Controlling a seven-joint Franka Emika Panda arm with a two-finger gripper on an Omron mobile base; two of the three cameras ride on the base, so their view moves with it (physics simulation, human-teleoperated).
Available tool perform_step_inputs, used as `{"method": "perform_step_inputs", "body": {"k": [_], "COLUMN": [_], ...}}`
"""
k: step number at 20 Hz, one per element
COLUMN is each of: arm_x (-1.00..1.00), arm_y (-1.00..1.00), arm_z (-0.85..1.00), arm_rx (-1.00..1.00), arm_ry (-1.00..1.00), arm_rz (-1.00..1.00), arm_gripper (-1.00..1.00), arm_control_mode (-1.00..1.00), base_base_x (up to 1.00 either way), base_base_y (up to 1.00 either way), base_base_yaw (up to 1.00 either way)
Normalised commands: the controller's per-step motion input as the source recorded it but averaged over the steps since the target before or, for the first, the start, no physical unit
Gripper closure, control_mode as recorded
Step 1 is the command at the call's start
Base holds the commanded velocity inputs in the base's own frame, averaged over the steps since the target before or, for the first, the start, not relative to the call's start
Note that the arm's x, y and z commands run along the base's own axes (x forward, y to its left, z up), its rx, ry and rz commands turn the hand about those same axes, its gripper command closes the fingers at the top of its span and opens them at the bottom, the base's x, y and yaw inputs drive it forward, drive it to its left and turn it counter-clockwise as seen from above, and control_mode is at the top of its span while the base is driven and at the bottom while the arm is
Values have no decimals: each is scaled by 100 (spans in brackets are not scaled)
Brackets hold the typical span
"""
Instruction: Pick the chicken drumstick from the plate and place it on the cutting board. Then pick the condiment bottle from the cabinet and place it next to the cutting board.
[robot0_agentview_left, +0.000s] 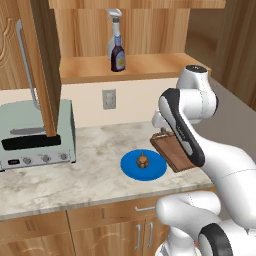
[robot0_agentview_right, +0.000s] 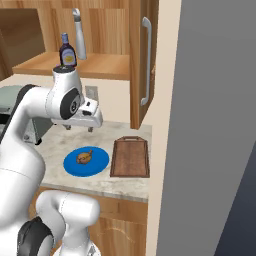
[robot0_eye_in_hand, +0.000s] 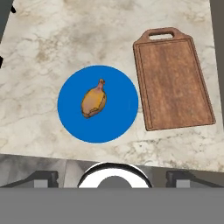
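The two-finger tool (robot0_agentview_right: 78, 128) hangs above the marble counter (robot0_eye_in_hand: 52, 39) with its jaws spread wide, holding nothing. The small brown chicken drumstick (robot0_eye_in_hand: 94, 101) lies on the round blue plate (robot0_eye_in_hand: 118, 116), just beside the dark wooden cutting board (robot0_eye_in_hand: 175, 83). The dark purple condiment bottle (robot0_agentview_left: 118, 57) stands on the cabinet shelf (robot0_agentview_left: 150, 66)

We see the chicken drumstick (robot0_eye_in_hand: 93, 102) lying on the plate (robot0_eye_in_hand: 120, 118), near its middle. The plate rests on the counter (robot0_eye_in_hand: 39, 65), with the cutting board (robot0_eye_in_hand: 175, 83) just beside it and apart from it. Behind and above the counter, the condiment bottle (robot0_agentview_left: 118, 58) stands on the cabinet (robot0_agentview_left: 150, 67) shelf, right in front of the spray bottle (robot0_agentview_left: 114, 27). A toaster oven (robot0_agentview_left: 37, 135) sits on the counter well apart from the plate, on the side away from the board.
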Motion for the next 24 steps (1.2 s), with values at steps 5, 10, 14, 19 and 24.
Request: {"method": "perform_step_inputs", "body": {"k": [5, 10, 14, 19, 24], "arm_x": [-10, -1, 0, 0, 0], "arm_y": [18, 15, 16, 14, 5], "arm_z": [-20, -23, -24, -25, -30], "arm_rx": [0, 0, 0, 0, 0], "arm_ry": [0, 0, 0, 0, 0], "arm_rz": [0, 0, 0, 0, 0], "arm_gripper": [-100, -100, -100, -100, -100], "arm_control_mode": [-100, -100, -100, -100, -100], "base_base_x": [0, 0, 0, 0, 0], "base_base_y": [0, 0, 0, 0, 0], "base_base_yaw": [0, 0, 0, 0, 0]}}
